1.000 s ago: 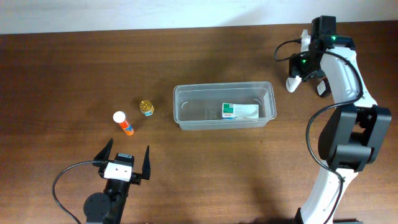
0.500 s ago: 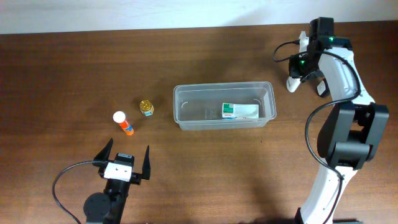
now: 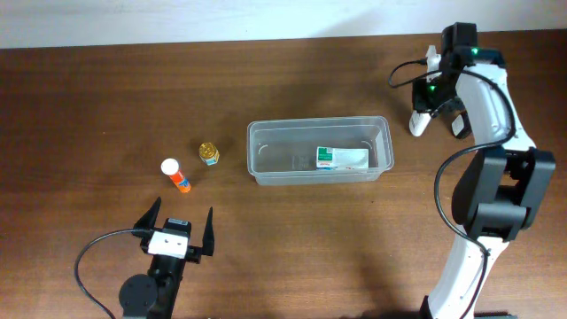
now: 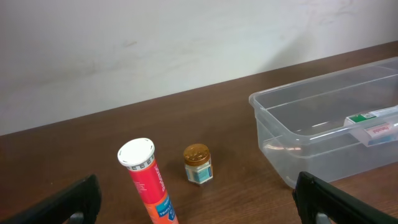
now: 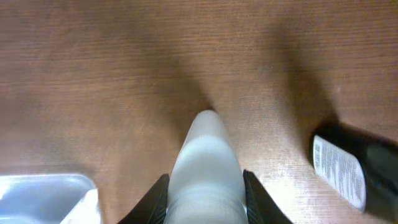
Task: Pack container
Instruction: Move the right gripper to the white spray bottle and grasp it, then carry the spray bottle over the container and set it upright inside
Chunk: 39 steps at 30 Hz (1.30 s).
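While the left gripper (image 3: pixel 184 213) sits at the near edge of the wooden table (image 3: pixel 89 106), its jaws stand wide apart with nothing between them. Just beyond it stands an orange tube (image 4: pixel 147 180) with a white ribbed cap and a blue band near its lower end; its print is too small to read. A small jar (image 4: pixel 198 164) with a gold lid and a pale blue label stands upright near the tube, apart from it; the label text is not legible.

The container (image 3: pixel 310 178) rests mid-table, to the right of the jar, open at the top. It holds one item: a green-and-white box (image 3: pixel 341 159) lying flat toward its right end. Red and green marks show on the box, wording unreadable.

At the far right corner, the right gripper (image 5: pixel 204 196) is clamped on a white tapered bottle (image 5: pixel 204 143), tip toward the table. A black item (image 5: pixel 348 168) with a white label lies beside it, not touching; label text blurred.
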Each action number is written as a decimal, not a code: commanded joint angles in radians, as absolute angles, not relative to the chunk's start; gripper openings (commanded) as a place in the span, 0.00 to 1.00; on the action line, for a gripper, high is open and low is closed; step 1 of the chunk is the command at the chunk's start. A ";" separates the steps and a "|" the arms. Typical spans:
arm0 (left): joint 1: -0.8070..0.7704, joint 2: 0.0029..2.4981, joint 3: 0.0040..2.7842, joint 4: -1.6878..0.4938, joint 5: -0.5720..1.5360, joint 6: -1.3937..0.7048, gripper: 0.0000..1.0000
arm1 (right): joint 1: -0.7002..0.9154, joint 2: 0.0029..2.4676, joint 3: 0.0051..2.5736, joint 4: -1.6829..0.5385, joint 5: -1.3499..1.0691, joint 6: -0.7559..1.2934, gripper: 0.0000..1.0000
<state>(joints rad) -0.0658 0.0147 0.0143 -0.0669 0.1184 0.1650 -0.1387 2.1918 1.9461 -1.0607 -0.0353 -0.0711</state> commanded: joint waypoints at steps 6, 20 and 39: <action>-0.062 0.012 0.009 -0.069 0.111 0.174 0.99 | -0.127 2.004 2.256 -1.368 -0.159 -0.041 0.23; -0.062 0.012 0.009 -0.069 0.111 0.174 0.99 | 0.144 1.939 2.312 -1.551 -0.210 0.065 0.28; -0.062 0.012 0.009 -0.069 0.111 0.174 0.99 | 0.527 1.940 1.926 -1.096 -0.073 0.386 0.27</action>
<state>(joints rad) -0.0658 0.0151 0.0143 -0.0673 0.1184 0.1650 0.4927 1.9461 1.9862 -1.1484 -0.1314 0.3061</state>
